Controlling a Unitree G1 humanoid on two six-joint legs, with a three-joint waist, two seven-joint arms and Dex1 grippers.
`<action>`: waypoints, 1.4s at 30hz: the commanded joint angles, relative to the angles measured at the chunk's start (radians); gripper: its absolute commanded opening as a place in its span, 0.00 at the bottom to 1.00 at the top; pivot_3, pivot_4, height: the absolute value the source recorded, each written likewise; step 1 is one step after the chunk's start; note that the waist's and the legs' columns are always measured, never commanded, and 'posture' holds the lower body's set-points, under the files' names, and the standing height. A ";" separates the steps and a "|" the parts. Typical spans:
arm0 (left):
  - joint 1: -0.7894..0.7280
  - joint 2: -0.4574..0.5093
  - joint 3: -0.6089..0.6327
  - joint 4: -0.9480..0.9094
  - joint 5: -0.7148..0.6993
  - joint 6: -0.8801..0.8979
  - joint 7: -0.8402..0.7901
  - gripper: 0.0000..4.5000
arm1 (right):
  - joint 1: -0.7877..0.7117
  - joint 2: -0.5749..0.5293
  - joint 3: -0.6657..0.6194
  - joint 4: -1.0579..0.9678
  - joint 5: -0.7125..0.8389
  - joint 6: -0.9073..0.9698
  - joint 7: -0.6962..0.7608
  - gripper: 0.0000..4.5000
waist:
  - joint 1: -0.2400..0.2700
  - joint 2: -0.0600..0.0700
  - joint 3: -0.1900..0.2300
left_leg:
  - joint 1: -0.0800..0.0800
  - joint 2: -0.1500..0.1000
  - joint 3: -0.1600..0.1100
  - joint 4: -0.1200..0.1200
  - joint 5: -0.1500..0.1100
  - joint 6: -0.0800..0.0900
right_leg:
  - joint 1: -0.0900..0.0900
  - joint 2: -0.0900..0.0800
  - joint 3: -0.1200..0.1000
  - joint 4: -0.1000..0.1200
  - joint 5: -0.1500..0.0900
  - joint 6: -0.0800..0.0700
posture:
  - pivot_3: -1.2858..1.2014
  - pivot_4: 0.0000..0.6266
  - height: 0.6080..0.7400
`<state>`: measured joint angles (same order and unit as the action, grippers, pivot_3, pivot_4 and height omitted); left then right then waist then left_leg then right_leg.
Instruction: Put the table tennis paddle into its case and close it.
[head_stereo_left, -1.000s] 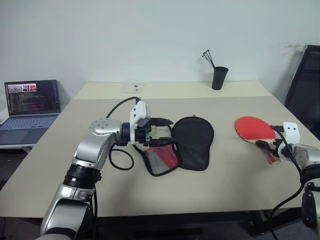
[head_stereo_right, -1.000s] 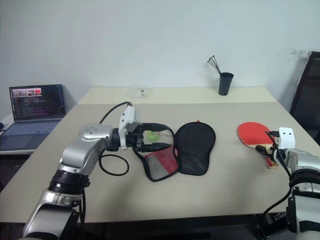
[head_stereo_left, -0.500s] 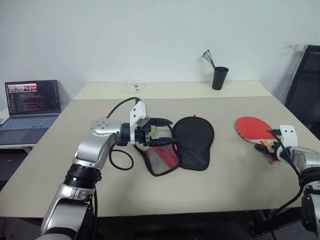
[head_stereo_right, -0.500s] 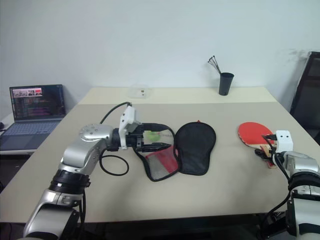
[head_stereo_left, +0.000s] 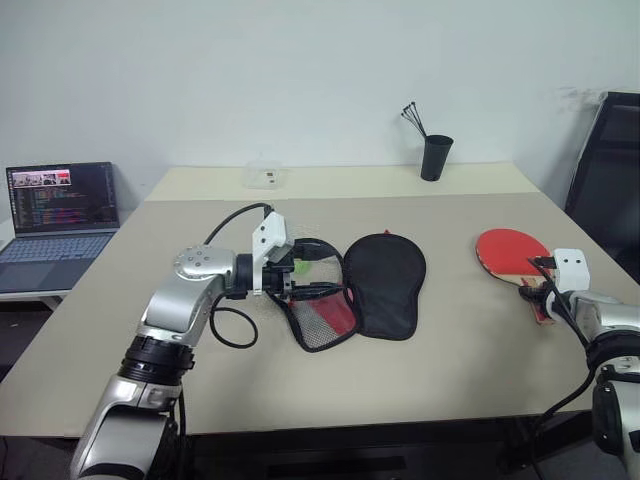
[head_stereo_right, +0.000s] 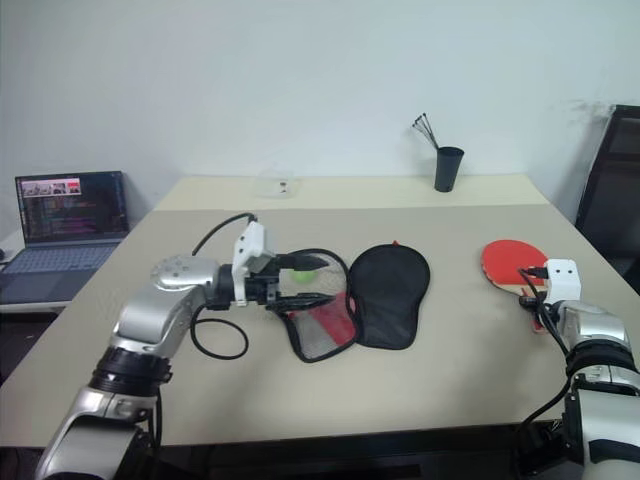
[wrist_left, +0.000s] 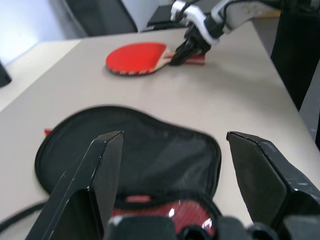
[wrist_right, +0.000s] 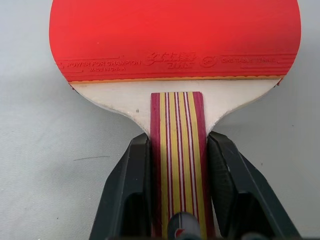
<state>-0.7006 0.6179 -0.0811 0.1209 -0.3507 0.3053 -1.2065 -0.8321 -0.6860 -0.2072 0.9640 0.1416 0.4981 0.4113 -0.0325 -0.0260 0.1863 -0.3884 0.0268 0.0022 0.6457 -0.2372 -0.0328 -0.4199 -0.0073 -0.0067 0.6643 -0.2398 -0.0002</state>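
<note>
- Two steps remain ahead of us, as we judge it: the red-faced table tennis paddle with its striped wooden handle (wrist_right: 177, 125) is not yet in the soft black fabric paddle-shaped case (head_stereo_left: 385, 285), and the case is not yet shut. The step in hand is the pickup of the paddle.
- Our right gripper (wrist_right: 177, 195) has its two black fingers pressed against both sides of the handle, so we read it as clamped on the paddle, which lies flat on the beige table (head_stereo_left: 460, 350) near its right edge, well apart from the case.
- Our left gripper (wrist_left: 172, 165) stands with its fingers spread wide and nothing between them. It hovers at the open mouth of the case, just above the red mesh flap (head_stereo_left: 325, 320) that folds out to the left; whether it touches the zip edge we cannot tell.
- Paddle's long axis runs roughly front to back across the table: the handle points toward us and slightly outward, the round red face points away, toward the far side of the table.
- Case lies open near the table's middle, its round black half turned away from us and the opening on the near left side.
- Next, we judge, the right arm must lift the paddle, carry it across to the case and turn it so the round face leads into the mouth, while the left gripper holds the flap up. A poor angle could catch the blade on the zip edge.
- A small green patch shows on the case's open flap, by the left gripper.
</note>
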 joint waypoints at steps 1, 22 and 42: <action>0.046 0.048 0.063 -0.068 -0.023 0.020 0.018 0.80 | 0.018 -0.007 -0.037 -0.227 0.042 0.086 -0.012 0.26 | 0.000 0.001 0.000 | -0.001 0.000 0.000 0.000 0.000 0.000 | -0.001 0.000 0.000 0.000 0.000 0.000 | 0.52 0.24 1.00; 0.218 0.156 0.178 -0.180 -0.081 0.089 0.062 0.80 | 0.179 0.772 -0.120 -1.325 0.205 0.829 -0.523 0.25 | 0.014 0.002 0.001 | -0.010 0.002 -0.003 0.000 0.000 0.000 | -0.008 -0.005 -0.003 -0.001 0.000 0.000 | 0.52 0.24 1.00; 0.200 0.138 0.147 -0.192 -0.076 0.086 0.074 0.80 | 0.215 0.838 -0.004 -1.148 0.156 0.664 -0.544 0.25 | 0.001 0.002 0.001 | -0.009 0.002 -0.003 -0.001 -0.001 0.001 | -0.008 0.000 -0.003 -0.001 0.000 0.000 | 0.52 0.24 1.00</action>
<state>-0.4841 0.7502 0.0557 -0.0350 -0.4163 0.3937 -1.1393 -0.6062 0.1280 -0.2279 -0.1528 0.2944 1.2025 -0.1358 -0.0320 -0.0238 0.1872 -0.3978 0.0292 -0.0010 0.6449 -0.2378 -0.0319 -0.4280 -0.0073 -0.0098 0.6631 -0.2398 -0.0002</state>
